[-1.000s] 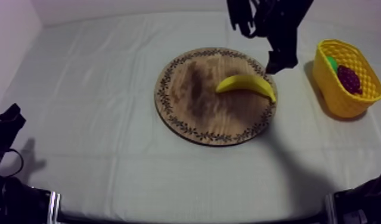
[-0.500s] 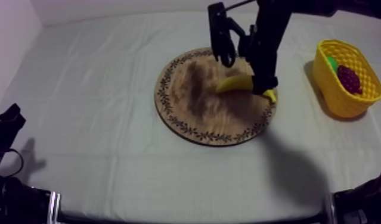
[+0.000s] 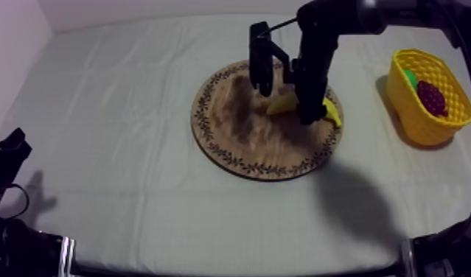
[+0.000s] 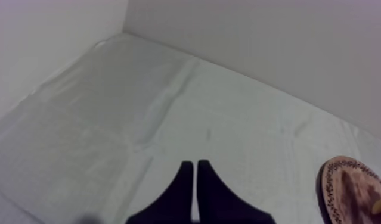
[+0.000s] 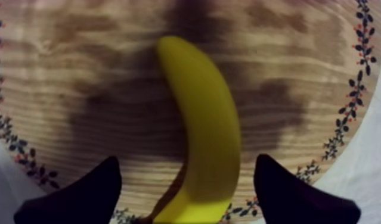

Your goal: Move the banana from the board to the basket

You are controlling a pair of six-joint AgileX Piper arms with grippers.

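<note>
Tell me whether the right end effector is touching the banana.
Apart. The right wrist view shows the right end effector open astride the banana, with bare wooden board visible between each finger and it.

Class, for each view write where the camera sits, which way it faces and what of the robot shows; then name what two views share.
Top view: above the table, slanting down on wooden board, banana, yellow basket; right claw at banana, left claw resting.
Left wrist view: on left arm, facing across cloth to the wall; left claw shut.
Right wrist view: on right arm, facing down at banana; right claw open astride it.
Shared by top and right wrist: banana, wooden board.
</note>
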